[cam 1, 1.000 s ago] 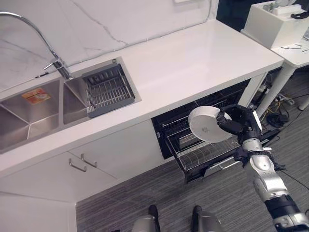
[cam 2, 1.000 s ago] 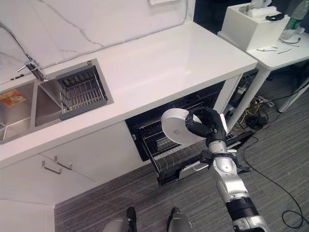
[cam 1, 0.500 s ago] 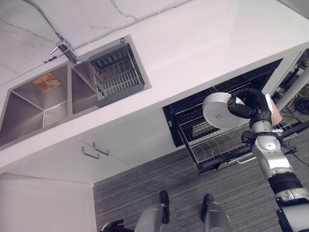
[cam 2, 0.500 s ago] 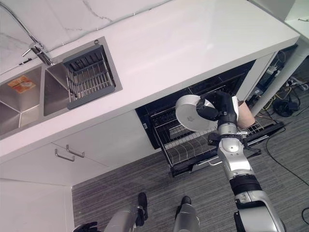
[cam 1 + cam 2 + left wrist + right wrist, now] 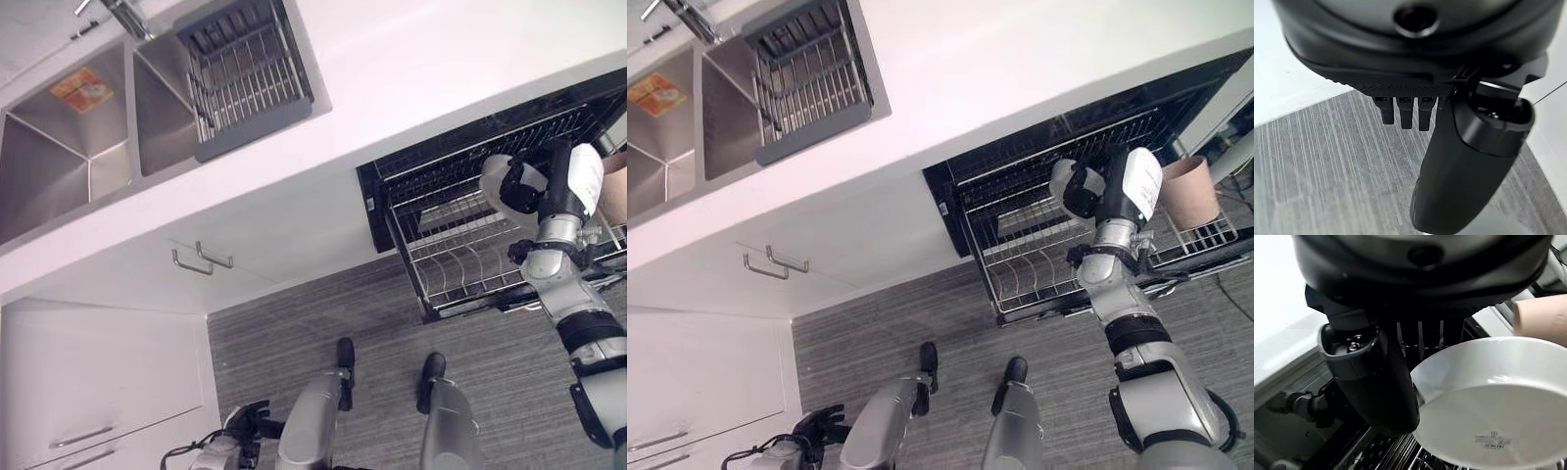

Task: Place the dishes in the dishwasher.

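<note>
The white plate point(image 5: 1484, 401) is pinched at its rim by the right hand point(image 5: 1095, 188), thumb on one face and fingers behind the other, so the grasp is closed on it. In the head views the plate point(image 5: 509, 183) is turned nearly edge-on and held over the pulled-out wire rack point(image 5: 460, 269) of the dishwasher point(image 5: 1019, 186), above the rack's middle rows of tines and not resting on them as far as the pictures tell. The right wrist view shows the plate's underside with a small printed mark, and dark rack wires past the fingers.

At the far right end of the rack, beyond the plate, a tan cup point(image 5: 1188, 190) stands upright in the wires, close beside the right hand. The dishwasher opens under the white countertop point(image 5: 441, 49), with its black cavity behind the rack. Along the countertop away from the dishwasher lies the steel double sink point(image 5: 69, 157), and a grey drying rack point(image 5: 245, 83) sits in the sink basin nearer the dishwasher. Below the sink, white cabinet doors carry two metal handles point(image 5: 201, 260).

The left hand point(image 5: 1469, 161) hangs low over the grey striped floor point(image 5: 1327, 161), far from the dishwasher, its fingers straight and relaxed, holding nothing.
</note>
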Available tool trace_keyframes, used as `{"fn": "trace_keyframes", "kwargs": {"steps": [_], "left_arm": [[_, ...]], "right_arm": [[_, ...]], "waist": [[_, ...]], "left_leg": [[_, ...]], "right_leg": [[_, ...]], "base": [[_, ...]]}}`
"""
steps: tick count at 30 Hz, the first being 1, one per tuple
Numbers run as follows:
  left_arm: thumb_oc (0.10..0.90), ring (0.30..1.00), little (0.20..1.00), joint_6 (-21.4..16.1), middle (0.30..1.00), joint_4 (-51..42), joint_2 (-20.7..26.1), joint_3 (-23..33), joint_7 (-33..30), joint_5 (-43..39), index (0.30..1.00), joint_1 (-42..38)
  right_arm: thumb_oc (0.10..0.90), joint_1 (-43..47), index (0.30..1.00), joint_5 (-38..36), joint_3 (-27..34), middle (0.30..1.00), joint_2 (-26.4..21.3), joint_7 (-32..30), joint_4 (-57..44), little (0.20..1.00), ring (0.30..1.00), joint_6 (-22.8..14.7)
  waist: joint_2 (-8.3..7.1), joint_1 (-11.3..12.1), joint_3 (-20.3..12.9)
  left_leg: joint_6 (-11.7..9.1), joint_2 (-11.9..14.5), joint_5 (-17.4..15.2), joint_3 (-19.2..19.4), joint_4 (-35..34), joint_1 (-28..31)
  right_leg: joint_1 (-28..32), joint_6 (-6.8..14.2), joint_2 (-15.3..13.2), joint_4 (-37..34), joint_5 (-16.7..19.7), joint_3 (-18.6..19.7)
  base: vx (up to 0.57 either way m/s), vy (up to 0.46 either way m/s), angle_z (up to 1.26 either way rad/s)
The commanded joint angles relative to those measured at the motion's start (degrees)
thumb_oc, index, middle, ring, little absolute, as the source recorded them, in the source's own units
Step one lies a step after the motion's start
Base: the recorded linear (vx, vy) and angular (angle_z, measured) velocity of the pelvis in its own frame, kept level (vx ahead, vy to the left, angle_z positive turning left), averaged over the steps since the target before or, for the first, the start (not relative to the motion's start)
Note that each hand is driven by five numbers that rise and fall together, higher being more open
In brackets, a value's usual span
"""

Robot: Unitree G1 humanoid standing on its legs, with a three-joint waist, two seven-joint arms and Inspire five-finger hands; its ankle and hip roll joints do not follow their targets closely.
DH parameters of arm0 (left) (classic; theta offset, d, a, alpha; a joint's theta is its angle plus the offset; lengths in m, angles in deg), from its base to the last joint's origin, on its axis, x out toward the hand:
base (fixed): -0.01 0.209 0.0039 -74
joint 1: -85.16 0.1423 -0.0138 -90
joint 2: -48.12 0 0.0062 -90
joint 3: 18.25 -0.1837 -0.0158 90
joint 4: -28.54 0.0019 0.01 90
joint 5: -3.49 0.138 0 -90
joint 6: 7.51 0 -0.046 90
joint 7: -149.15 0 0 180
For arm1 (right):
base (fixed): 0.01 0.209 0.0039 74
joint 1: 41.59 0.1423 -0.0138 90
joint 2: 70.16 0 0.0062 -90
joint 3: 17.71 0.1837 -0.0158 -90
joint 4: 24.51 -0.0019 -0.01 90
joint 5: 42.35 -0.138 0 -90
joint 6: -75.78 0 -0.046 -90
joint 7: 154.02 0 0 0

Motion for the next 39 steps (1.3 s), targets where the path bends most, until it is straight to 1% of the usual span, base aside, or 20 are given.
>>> {"fn": "trace_keyframes", "kwargs": {"steps": [1, 2, 3, 5, 7, 10, 13, 14, 18, 20, 21, 22, 24, 28, 29, 30, 31, 32, 34, 39], "left_arm": [[0.8, 0.9, 0.9, -0.7, 0.9, 1.8, 3.2, -2.3, -2.0, -2.4, 0.9, 2.1], [0.8, 0.9, 0.9, -0.7, 0.9, 1.8, 3.3, -2.5, -2.0, -2.5, 0.9, 1.7], [0.8, 0.9, 0.9, -0.8, 0.9, 1.8, 3.3, -2.5, -2.0, -2.6, 0.9, 1.7], [0.8, 0.9, 0.9, -0.3, 0.9, 1.0, 3.7, -3.0, -2.0, -3.3, 0.9, 1.1], [0.8, 0.9, 0.9, -0.3, 0.9, 0.7, 4.0, -3.3, -1.9, -3.7, 0.9, 0.9], [0.8, 0.9, 0.9, -0.4, 0.9, -0.1, 4.7, -3.9, -1.9, -4.3, 0.9, 1.0], [0.8, 0.9, 0.9, -0.2, 0.9, -0.9, 4.8, -4.4, -2.6, -4.6, 0.9, 0.7], [0.8, 0.9, 0.9, 0.1, 0.9, -1.8, 4.9, -4.7, -3.0, -4.7, 0.9, 0.5], [0.8, 0.9, 0.9, 0.4, 0.9, -3.7, 5.1, -6.0, -4.2, -6.0, 0.9, 0.2], [0.8, 0.9, 0.9, 0.4, 0.9, -4.3, 5.0, -6.4, -4.6, -6.5, 0.9, 0.3], [0.8, 0.9, 0.9, 0.0, 0.9, -4.6, 4.7, -6.9, -4.9, -7.1, 0.9, 0.3], [0.8, 0.9, 0.9, 0.0, 0.9, -4.8, 4.7, -7.0, -5.1, -7.2, 0.9, 0.4], [0.8, 0.9, 0.9, -0.5, 0.9, -4.9, 4.3, -7.2, -5.3, -7.8, 0.9, 0.4], [0.8, 0.9, 0.9, -1.4, 0.9, -4.7, 3.0, -8.0, -5.4, -8.3, 0.9, 0.8], [0.8, 0.9, 0.9, -1.8, 0.9, -4.7, 2.3, -8.6, -5.5, -8.4, 0.9, 0.9], [0.8, 0.9, 0.9, -2.0, 0.9, -4.7, 2.1, -8.7, -5.5, -8.5, 0.9, 1.0], [0.8, 0.9, 0.9, -2.1, 0.9, -4.7, 2.0, -8.8, -5.5, -8.5, 0.9, 1.0], [0.8, 0.9, 0.9, -2.2, 0.9, -5.0, 1.6, -9.2, -5.7, -8.8, 0.9, 1.0], [0.8, 0.9, 0.9, -2.7, 0.9, -5.3, 1.3, -9.7, -6.0, -9.8, 0.9, 1.3], [0.8, 0.9, 0.9, -2.4, 0.9, -6.2, 0.3, -9.7, -6.5, -10.2, 0.9, 1.5]], "right_arm": [[0.4, 11.4, 0.3, 8.4, -2.5, 0.3, -2.1, -9.7, -1.3, 0.3, 0.3, -3.6], [0.4, 12.2, 0.3, 10.2, -3.7, 0.3, -2.1, -11.1, -0.7, 0.3, 0.3, -3.3], [0.4, 12.4, 0.3, 10.4, -3.9, 0.3, -2.1, -11.3, -0.5, 0.3, 0.3, -3.1], [0.4, 14.9, 0.3, 10.7, -7.0, 0.3, -3.1, -15.2, 1.2, 0.3, 0.3, -0.6], [0.4, 15.8, 0.3, 11.5, -7.4, 0.3, -3.5, -16.4, 1.9, 0.3, 0.3, 0.2], [0.4, 17.8, 0.3, 14.3, -9.1, 0.3, -4.4, -20.3, 4.3, 0.3, 0.3, 1.9], [0.4, 18.9, 0.3, 12.4, -9.9, 0.3, -4.1, -21.2, 5.5, 0.3, 0.3, 2.3], [0.4, 19.4, 0.3, 12.8, -10.2, 0.3, -3.9, -21.4, 5.9, 0.3, 0.3, 2.7], [0.4, 20.5, 0.3, 12.2, -11.5, 0.3, -3.6, -20.3, 7.3, 0.3, 0.3, 3.0], [0.4, 20.3, 0.3, 9.7, -12.1, 0.3, -3.1, -20.0, 7.9, 0.3, 0.3, 3.6], [0.4, 19.9, 0.3, 6.5, -12.0, 0.3, -2.3, -19.2, 9.0, 0.3, 0.3, 4.1], [0.4, 19.7, 0.3, 5.4, -12.0, 0.3, -2.1, -19.1, 9.1, 0.3, 0.3, 4.4], [0.4, 18.4, 0.3, 1.6, -10.8, 0.3, -0.9, -19.2, 9.9, 0.3, 0.3, 4.7], [0.4, 15.4, 0.3, -0.1, -8.0, 0.3, 1.6, -18.6, 11.1, 0.3, 0.3, 3.2], [0.4, 13.8, 0.3, -2.1, -6.6, 0.3, 3.2, -18.4, 11.2, 0.3, 0.3, 3.2], [0.522, 13.2, 0.484, -2.7, -5.9, 0.484, 3.8, -18.3, 11.3, 0.484, 0.484, 3.1], [0.59, 13.0, 0.585, -3.3, -5.8, 0.585, 4.0, -18.2, 11.4, 0.585, 0.585, 3.1], [0.8, 12.3, 0.9, -6.0, -4.7, 0.9, 5.4, -18.3, 11.6, 0.9, 0.9, 3.7], [0.8, 11.5, 0.9, -11.2, -2.7, 0.9, 7.3, -17.9, 12.2, 0.9, 0.9, 3.5], [0.8, 9.8, 0.9, -12.8, -0.8, 0.9, 10.4, -16.6, 11.3, 0.9, 0.9, 1.8]], "waist": [[-1.68, 1.2, -3.3], [-1.69, 1.4, -2.9], [-1.68, 1.4, -2.9], [-1.67, 2.2, -1.4], [-1.69, 2.4, -1.0], [-1.65, 3.3, 0.0], [-1.69, 3.6, 0.8], [-1.54, 3.8, 1.3], [-0.94, 4.0, 1.3], [-0.61, 4.1, 1.3], [-0.22, 4.1, 1.3], [-0.15, 4.1, 1.3], [0.21, 3.9, 1.3], [1.05, 3.5, 1.3], [1.6, 3.3, 1.3], [1.81, 3.2, 1.3], [1.85, 3.2, 1.3], [2.17, 3.1, 1.3], [2.58, 3.0, 1.3], [3.1, 2.4, 1.3]], "left_leg": [[-2.7, -0.4, -6.6, -5.0, 4.7, -1.7], [-2.6, -0.4, -6.5, -4.9, 4.7, -2.1], [-2.6, -0.4, -6.5, -4.9, 4.7, -2.3], [-2.5, -0.6, -6.4, -5.3, 4.7, -3.3], [-2.3, -0.8, -6.0, -5.4, 4.7, -4.1], [-2.2, -1.0, -6.1, -5.7, 4.7, -4.9], [-2.0, -1.1, -5.9, -5.7, 4.7, -5.7], [-1.8, -1.1, -5.7, -5.7, 4.7, -6.1], [-1.5, -1.5, -5.0, -5.7, 4.7, -8.1], [-1.5, -1.7, -5.2, -5.6, 4.7, -8.6], [-1.5, -1.9, -5.0, -5.4, 4.7, -9.5], [-1.5, -1.9, -4.9, -5.4, 4.7, -9.7], [-1.4, -2.0, -4.4, -5.2, 4.7, -10.8], [-1.5, -2.1, -4.7, -4.5, 4.7, -11.3], [-1.3, -2.2, -4.7, -4.1, 4.7, -11.7], [-1.3, -2.3, -4.7, -4.0, 4.7, -11.8], [-1.3, -2.3, -4.7, -3.9, 4.7, -11.9], [-1.2, -2.5, -4.7, -3.7, 4.7, -11.9], [-1.2, -2.6, -4.9, -3.5, 4.7, -11.8], [-1.3, -2.6, -4.9, -2.9, 4.7, -11.7]], "right_leg": [[4.2, 4.0, -0.5, -6.8, 1.6, 0.3], [3.8, 4.1, -0.5, -6.8, 1.8, 0.3], [3.7, 4.1, -0.5, -6.8, 1.8, 0.3], [3.1, 4.2, -0.4, -6.8, 1.8, 0.1], [2.5, 4.3, -0.5, -6.8, 2.3, 0.0], [2.0, 4.6, -0.6, -6.8, 2.5, -0.3], [1.3, 4.7, -0.7, -6.8, 2.8, -0.4], [0.9, 4.8, -0.8, -6.8, 3.0, -0.4], [-0.9, 4.9, -1.1, -6.8, 3.8, -0.6], [-1.3, 5.1, -1.4, -6.8, 3.7, -0.7], [-2.2, 5.3, -1.8, -6.8, 4.1, -0.7], [-2.4, 5.3, -1.9, -6.8, 4.2, -0.7], [-3.6, 5.2, -1.9, -6.8, 4.7, -0.7], [-4.2, 5.2, -2.3, -6.8, 4.6, -0.7], [-4.7, 5.3, -2.7, -6.8, 4.8, -0.8], [-5.0, 5.3, -2.9, -6.8, 4.9, -0.7], [-5.0, 5.3, -2.9, -6.8, 5.0, -0.7], [-5.2, 5.4, -3.2, -6.8, 5.1, -0.7], [-5.4, 5.4, -3.4, -6.8, 5.2, -0.6], [-5.5, 5.3, -3.4, -6.8, 5.4, -0.1]], "base": [[-0.05, 0.016, 0.06], [-0.05, 0.007, 0.04], [-0.08, 0.001, 0.07], [-0.08, -0.008, 0.13], [-0.07, -0.005, 0.06], [-0.02, 0.003, 0.1], [-0.02, -0.007, 0.05], [-0.04, 0.007, 0.12], [-0.02, 0.027, 0.06], [-0.01, 0.047, 0.05], [-0.03, 0.055, 0.02], [-0.03, 0.054, 0.02], [-0.02, 0.053, 0.03], [0.01, 0.092, 0.01], [0.0, 0.086, -0.02], [0.0, 0.076, -0.02], [0.0, 0.054, 0.04], [0.0, 0.05, 0.05], [0.01, 0.055, 0.04], [0.02, 0.051, 0.01]]}}
